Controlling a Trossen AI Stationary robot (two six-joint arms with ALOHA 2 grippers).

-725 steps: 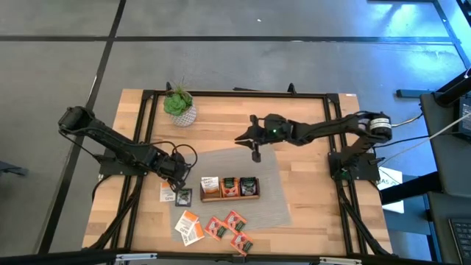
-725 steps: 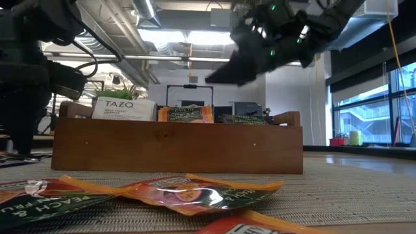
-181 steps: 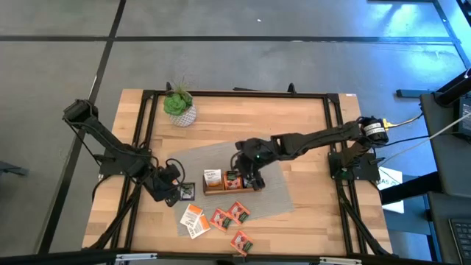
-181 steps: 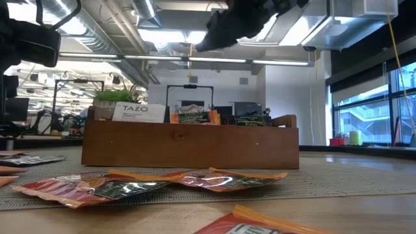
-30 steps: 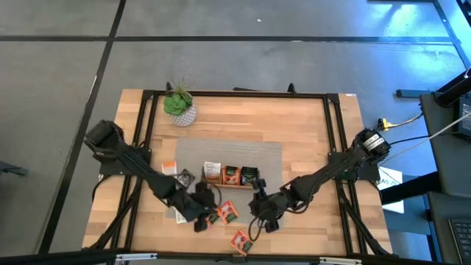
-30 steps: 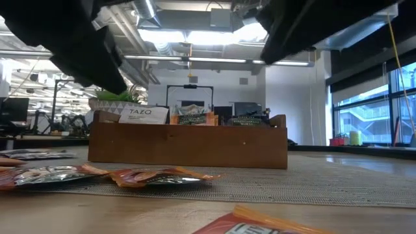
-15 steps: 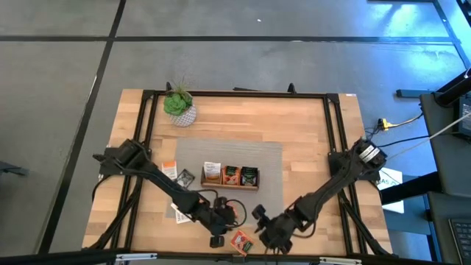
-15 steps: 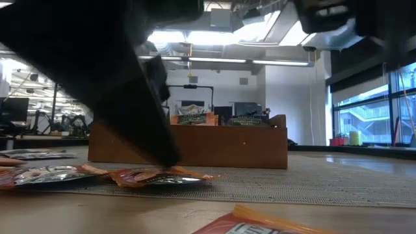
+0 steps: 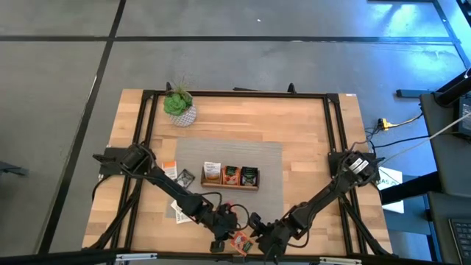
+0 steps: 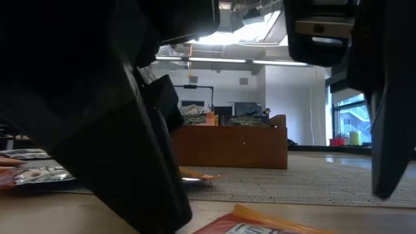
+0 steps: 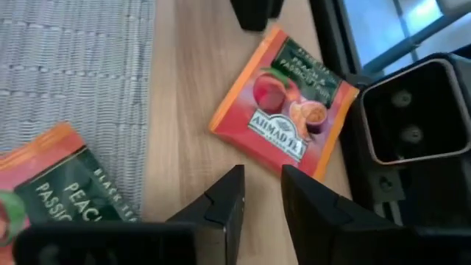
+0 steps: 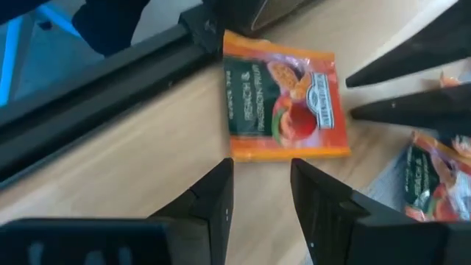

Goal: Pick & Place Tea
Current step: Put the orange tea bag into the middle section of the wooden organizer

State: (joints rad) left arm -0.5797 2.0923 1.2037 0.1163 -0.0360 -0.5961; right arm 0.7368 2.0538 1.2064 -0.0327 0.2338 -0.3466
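An open-plan lab or office: exposed ceiling ducts [image 10: 240,16], strip lights [image 10: 214,62], monitors [image 10: 247,109], large windows [image 10: 354,120].

The red-and-orange sachet [image 11: 285,104] lying on the bare counter [image 11: 176,147], just beside the grey mat [image 11: 70,66], reads "AHMAD TEA" on a white badge, with "PEACH & PASSION FRUIT" on its green band. A second sachet [image 11: 55,184], lying on the mat's edge near the first, shows "BLACK TEA" and "PEACH" above "PASSIO", the rest cut off. No other lettering can be read.
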